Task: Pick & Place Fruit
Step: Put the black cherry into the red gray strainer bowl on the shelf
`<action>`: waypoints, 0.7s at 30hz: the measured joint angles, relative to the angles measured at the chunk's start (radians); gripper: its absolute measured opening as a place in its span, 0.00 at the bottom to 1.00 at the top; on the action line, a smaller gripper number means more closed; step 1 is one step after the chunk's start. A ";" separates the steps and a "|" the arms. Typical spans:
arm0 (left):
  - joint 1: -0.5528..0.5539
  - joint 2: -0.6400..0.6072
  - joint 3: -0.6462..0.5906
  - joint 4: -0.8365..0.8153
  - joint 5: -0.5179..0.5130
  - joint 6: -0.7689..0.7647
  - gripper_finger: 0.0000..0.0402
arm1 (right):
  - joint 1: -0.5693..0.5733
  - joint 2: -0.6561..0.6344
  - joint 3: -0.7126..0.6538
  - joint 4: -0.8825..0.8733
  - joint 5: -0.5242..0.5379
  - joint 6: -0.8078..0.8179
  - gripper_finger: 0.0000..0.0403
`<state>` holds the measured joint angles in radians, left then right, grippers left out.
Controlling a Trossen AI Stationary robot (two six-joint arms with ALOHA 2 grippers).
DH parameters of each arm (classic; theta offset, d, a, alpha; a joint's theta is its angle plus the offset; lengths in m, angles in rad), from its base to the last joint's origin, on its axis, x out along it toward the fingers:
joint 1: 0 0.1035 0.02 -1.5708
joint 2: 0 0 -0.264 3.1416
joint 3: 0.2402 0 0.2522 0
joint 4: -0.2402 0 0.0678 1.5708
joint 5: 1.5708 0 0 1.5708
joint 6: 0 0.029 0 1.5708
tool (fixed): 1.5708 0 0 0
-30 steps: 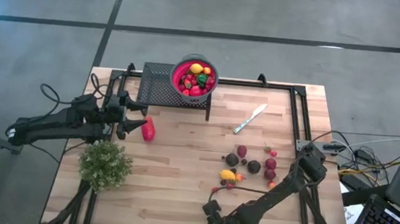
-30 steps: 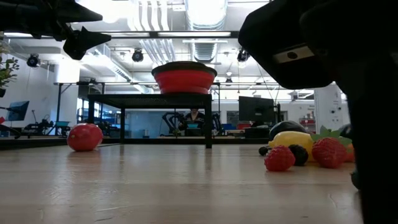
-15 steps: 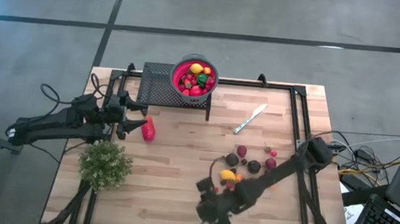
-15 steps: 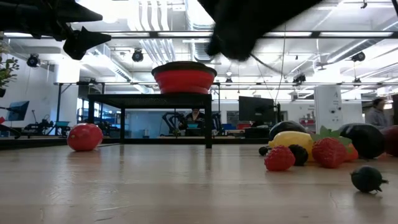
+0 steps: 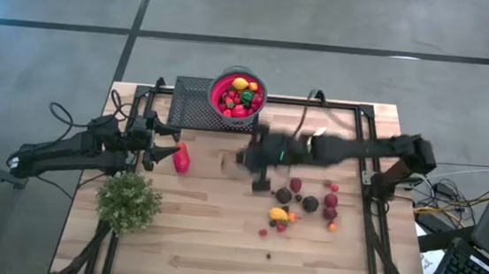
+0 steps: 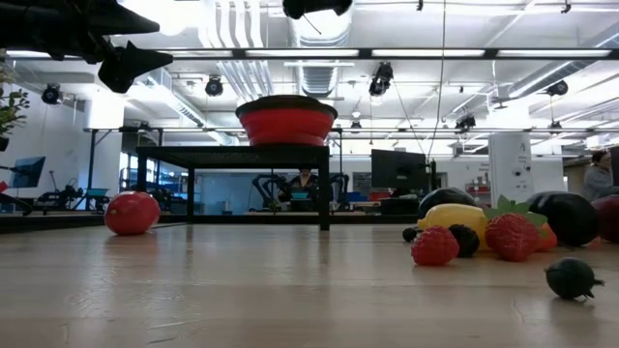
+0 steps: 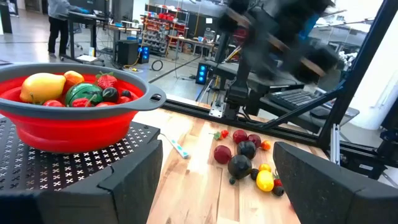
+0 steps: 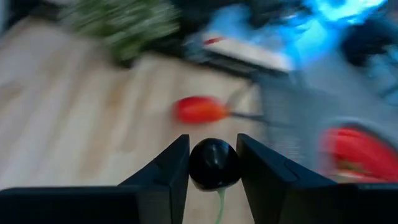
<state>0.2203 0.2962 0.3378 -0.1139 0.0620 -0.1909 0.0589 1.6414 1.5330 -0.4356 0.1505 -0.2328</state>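
Observation:
My right gripper (image 5: 254,158) hangs blurred above the table's middle, between the red bowl (image 5: 238,95) of fruit on its black stand and the loose fruit (image 5: 305,200) on the wood. It is shut on a dark round fruit (image 8: 213,163). In the low view it shows at the top edge (image 6: 314,8). My left gripper (image 5: 160,144) waits open at the table's left, level, beside the large red fruit (image 5: 181,157), which rests on the table. A lone dark berry (image 6: 571,277) lies near the front edge. My right gripper pinches the dark round fruit by its two opposite sides (image 8: 194,167) between its two fingers. The fingers slant down toward the table. The fruit is lifted clear, high above the wood, and a thin pale stem (image 8: 219,202) hangs below it.
A bushy green plant (image 5: 128,202) stands at the near left. A silver knife (image 5: 317,134) lies right of the stand, partly under my right arm. Black frame rails (image 5: 369,157) run along the table's sides. A person (image 7: 61,25) stands in the room beyond.
My right gripper has risen from the table's near edge and swung fast toward the far edge, toward the red bowl, rolling as it went. It has cleared the low view's foreground, where the fruit pile and the lone dark berry now show.

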 joint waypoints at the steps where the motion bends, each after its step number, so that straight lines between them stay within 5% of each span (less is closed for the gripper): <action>1: 0.000 0.000 0.000 0.001 0.000 0.000 0.78 | -0.038 -0.017 0.000 0.013 -0.012 -0.002 0.28; 13: 0.000 0.000 0.000 0.000 0.000 0.000 0.78 | -0.468 0.015 0.000 0.197 -0.323 0.070 0.29; 21: 0.000 0.001 0.000 0.000 0.000 0.000 0.78 | -0.583 0.103 0.000 0.260 -0.420 0.099 0.31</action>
<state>0.2199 0.2970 0.3380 -0.1137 0.0620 -0.1905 -0.5237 1.7448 1.5333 -0.1757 -0.2699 -0.1336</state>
